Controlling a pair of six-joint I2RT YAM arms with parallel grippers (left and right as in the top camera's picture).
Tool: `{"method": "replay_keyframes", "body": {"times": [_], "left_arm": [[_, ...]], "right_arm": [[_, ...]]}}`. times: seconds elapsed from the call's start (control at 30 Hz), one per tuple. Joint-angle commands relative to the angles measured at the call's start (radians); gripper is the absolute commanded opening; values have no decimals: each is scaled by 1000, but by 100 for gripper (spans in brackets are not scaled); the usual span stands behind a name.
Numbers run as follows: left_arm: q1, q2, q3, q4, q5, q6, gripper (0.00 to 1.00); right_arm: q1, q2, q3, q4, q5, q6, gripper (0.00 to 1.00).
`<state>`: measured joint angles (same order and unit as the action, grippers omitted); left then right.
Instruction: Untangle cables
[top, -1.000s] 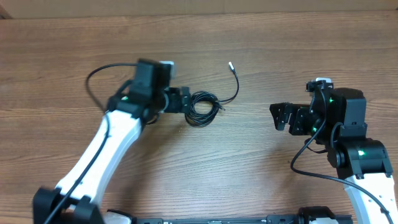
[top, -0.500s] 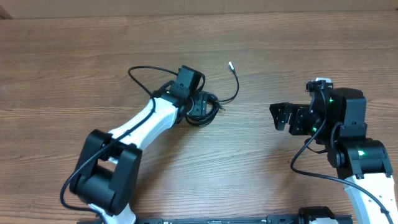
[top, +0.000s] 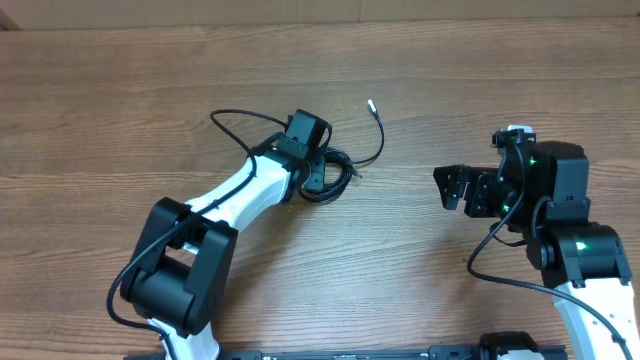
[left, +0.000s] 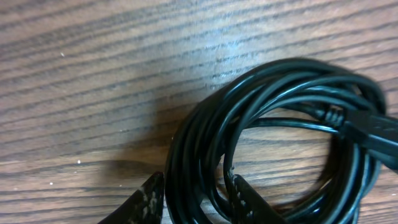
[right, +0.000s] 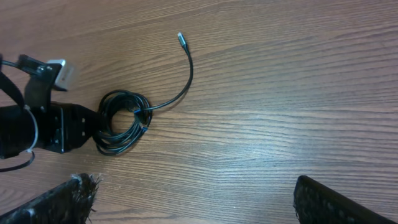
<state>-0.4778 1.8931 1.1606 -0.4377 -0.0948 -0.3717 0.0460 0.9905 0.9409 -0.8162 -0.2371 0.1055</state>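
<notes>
The cables lie as one black coil on the wooden table, with a loose end curving up to a silvery plug. My left gripper is down on the coil's left side. In the left wrist view its two fingers straddle the coil's strands, and the left gripper is still closing on that bundle. A black plug lies across the coil's right side. My right gripper stands wide open far to the right, holding nothing. The right wrist view shows the coil, the silvery plug and the open right gripper.
The wooden table runs to a pale wall edge at the back. A thicker black wire loops off my left arm behind the coil. The left arm's body sits just left of the coil in the right wrist view.
My left arm has swung right onto the coil and its jaws have narrowed round the strands. The coil has barely shifted. The right arm has not moved.
</notes>
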Motion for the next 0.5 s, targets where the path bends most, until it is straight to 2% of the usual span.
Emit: {"method": "replay_keyframes", "body": {"times": [0.0,0.1,0.2,0.37,0.47], "left_arm": [[-8,40,19,-13,-4,-11,33],[-8,41,20,-12,4,-11,24],[-8,28,29,-24,18,-10,4],[-7,-29,137,-150,21,-10,4],[-7,-74,230,-264,102,-7,4]], "right_arm": [[-2,-5,28,2,-9,6,100],[-2,-5,28,1,-9,6,100],[-2,-5,28,-2,-9,6,100],[-2,-5,28,-2,-14,6,100],[-2,-5,28,-2,-60,6,100]]}}
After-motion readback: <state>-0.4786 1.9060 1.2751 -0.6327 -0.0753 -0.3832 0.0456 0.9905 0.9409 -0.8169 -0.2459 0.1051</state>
